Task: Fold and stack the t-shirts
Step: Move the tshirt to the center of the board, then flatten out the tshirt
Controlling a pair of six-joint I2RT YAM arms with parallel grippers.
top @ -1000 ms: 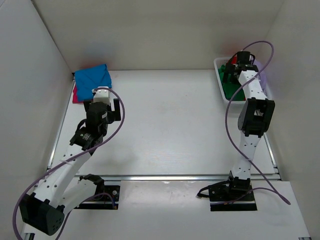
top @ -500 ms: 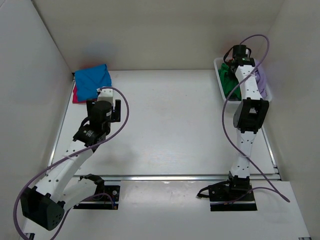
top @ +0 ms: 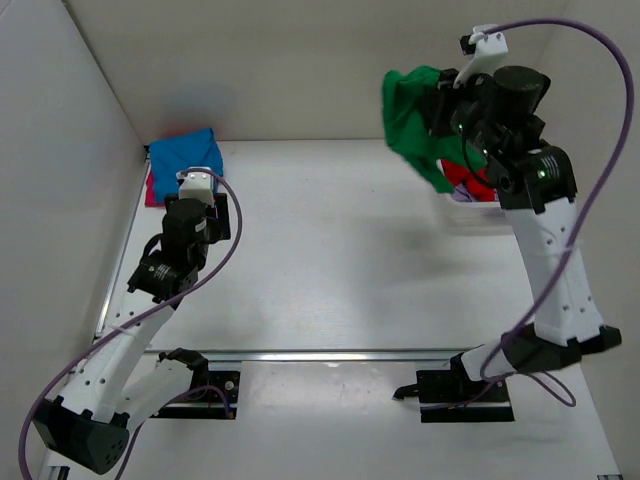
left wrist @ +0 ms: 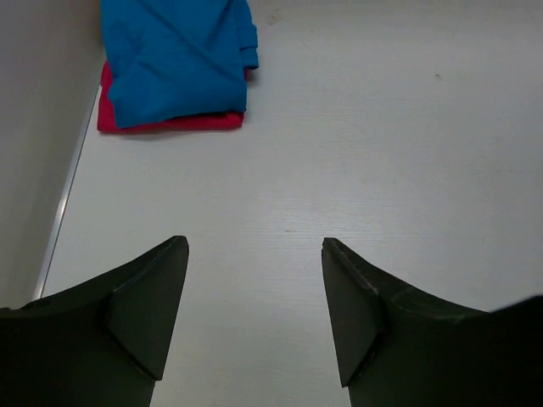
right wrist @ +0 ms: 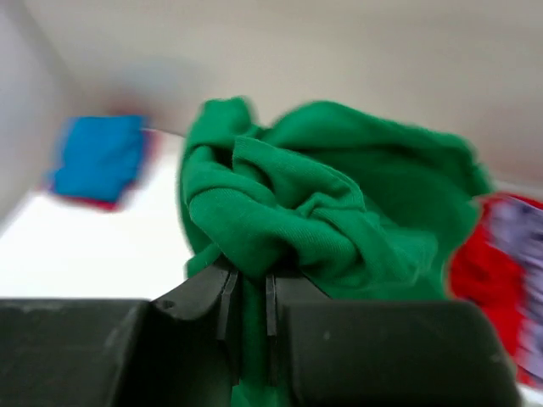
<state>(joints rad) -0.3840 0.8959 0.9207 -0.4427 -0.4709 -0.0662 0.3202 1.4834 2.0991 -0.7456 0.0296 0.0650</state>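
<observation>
My right gripper (top: 440,115) is raised high at the back right, shut on a bunched bright green t-shirt (top: 410,120) that hangs in the air; the wrist view shows the green cloth (right wrist: 339,203) pinched between my right gripper's (right wrist: 249,284) jaws. A folded blue t-shirt (top: 185,160) lies on a magenta-pink one (top: 150,190) in the back left corner, seen too as blue t-shirt (left wrist: 174,55) on pink t-shirt (left wrist: 170,123). My left gripper (left wrist: 254,254) hovers open over bare table just in front of that stack, holding nothing.
Red cloth (top: 468,180) and a bit of lilac show under the right arm where the white basket (top: 485,215) stands, mostly hidden. White walls close in the table on the left, back and right. A metal rail (top: 330,354) runs along the near edge.
The right gripper shut on the green t-shirt in the basket and lifted it up and leftward. The left arm shifted slightly toward the blue and pink stack, its jaws narrowing a little.
</observation>
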